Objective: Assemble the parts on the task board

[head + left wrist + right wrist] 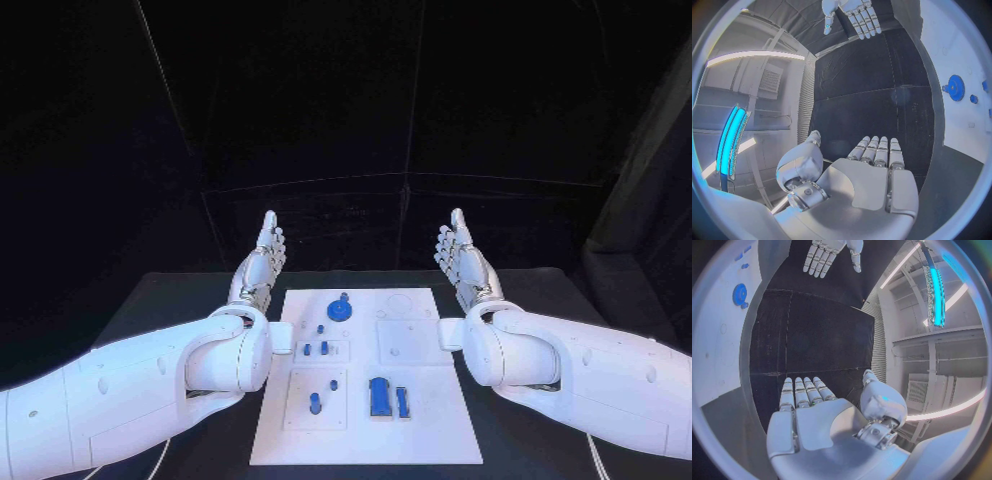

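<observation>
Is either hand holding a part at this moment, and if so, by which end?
Nothing is held. The left hand and right hand are both flat and open beside the task board, and the blue parts lie on it.

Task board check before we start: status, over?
Left robot hand and right robot hand open, flanking task board. Blue parts untouched. Nothing in the way.

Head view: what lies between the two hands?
In the head view the far end of the white task board, carrying a blue gear-like part, lies between the left hand and right hand. Neither hand touches it.
</observation>
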